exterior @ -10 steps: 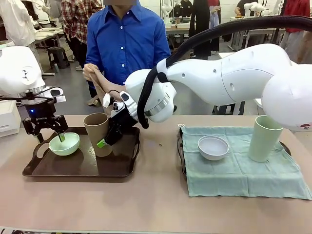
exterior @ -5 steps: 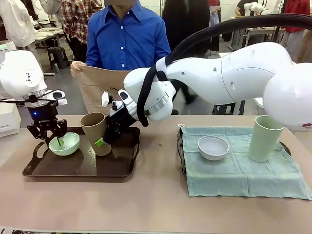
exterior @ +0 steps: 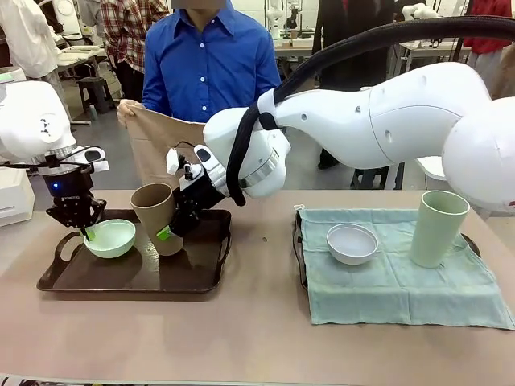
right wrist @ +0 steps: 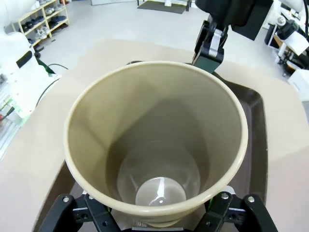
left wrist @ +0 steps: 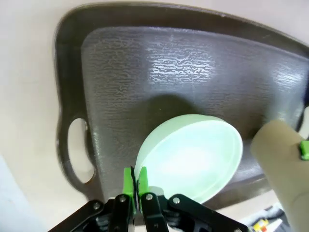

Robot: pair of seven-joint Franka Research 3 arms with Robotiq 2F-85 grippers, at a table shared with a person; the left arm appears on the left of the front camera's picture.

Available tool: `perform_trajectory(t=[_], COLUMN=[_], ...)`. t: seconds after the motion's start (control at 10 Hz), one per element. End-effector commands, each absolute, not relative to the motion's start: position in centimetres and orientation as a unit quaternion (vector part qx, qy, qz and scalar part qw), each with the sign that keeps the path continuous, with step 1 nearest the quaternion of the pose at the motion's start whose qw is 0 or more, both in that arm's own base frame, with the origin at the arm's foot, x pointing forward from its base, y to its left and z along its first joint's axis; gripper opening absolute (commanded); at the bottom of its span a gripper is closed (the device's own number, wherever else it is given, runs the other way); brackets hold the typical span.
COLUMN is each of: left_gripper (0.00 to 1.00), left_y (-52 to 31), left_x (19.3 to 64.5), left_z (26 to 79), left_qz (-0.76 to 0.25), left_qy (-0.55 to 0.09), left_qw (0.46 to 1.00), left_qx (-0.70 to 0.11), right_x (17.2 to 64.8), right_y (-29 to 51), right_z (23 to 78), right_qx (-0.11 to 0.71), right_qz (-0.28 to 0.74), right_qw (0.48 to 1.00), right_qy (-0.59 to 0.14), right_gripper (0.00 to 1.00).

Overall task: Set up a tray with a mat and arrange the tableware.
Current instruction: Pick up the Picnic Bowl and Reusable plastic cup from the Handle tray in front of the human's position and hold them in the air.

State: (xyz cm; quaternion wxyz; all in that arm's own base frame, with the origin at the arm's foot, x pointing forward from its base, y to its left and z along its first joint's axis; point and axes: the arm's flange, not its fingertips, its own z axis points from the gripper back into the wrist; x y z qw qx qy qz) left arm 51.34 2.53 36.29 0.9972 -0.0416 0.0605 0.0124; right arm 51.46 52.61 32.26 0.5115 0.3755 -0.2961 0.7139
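Observation:
My left gripper (exterior: 85, 232) is shut on the near rim of the mint green bowl (exterior: 111, 238), which tilts just above the dark brown tray (exterior: 137, 273). In the left wrist view the fingertips (left wrist: 129, 180) pinch the bowl (left wrist: 193, 154) over the tray (left wrist: 145, 67). My right gripper (exterior: 166, 234) is shut on the tan brown cup (exterior: 155, 213), which leans left on the same tray. The right wrist view looks down into that cup (right wrist: 157, 140). The person behind the table holds up a brown mat (exterior: 165, 145).
A second tray (exterior: 298, 241) on the right carries a green mat (exterior: 386, 285), with the pale grey-blue bowl (exterior: 352, 243) and the pale green cup (exterior: 437, 227) on it. A white box (exterior: 14, 193) stands at the far left edge.
Both grippers have closed, the left on the bowl's rim and the right on the tan cup. The bowl now tilts up and the cup leans more. The person has spread the brown mat.

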Motion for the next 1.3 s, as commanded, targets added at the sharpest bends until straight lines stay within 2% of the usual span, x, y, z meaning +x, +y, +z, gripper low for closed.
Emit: perform_trajectory(t=[0.0, 0.2, 0.6, 0.8, 1.2], left_gripper=[0.00, 0.00, 0.00, 0.00, 0.00], left_y=[2.3, 3.1, 3.8, 3.8, 3.7], left_x=[48.9, 46.6, 41.7, 39.8, 40.0], left_z=[40.2, 46.5, 57.1, 59.3, 59.7], left_qz=[0.016, 0.027, 0.004, -0.002, 0.009], left_qy=[0.032, 0.025, -0.031, -0.041, -0.043], left_qw=[0.998, 0.996, 0.994, 0.993, 0.994], left_qx=[-0.044, -0.086, -0.107, -0.111, -0.096], right_x=[49.5, 47.8, 43.7, 41.9, 43.4], right_y=[51.3, 50.0, 46.9, 46.5, 48.1], right_z=[35.7, 40.6, 50.3, 52.4, 53.8], right_qx=[0.381, 0.371, 0.337, 0.328, 0.331], right_qz=[0.696, 0.689, 0.691, 0.698, 0.693], right_qw=[0.531, 0.537, 0.520, 0.504, 0.513], right_qy=[-0.297, -0.316, -0.373, -0.388, -0.384], right_gripper=[0.00, 0.00, 0.00, 0.00, 0.00])
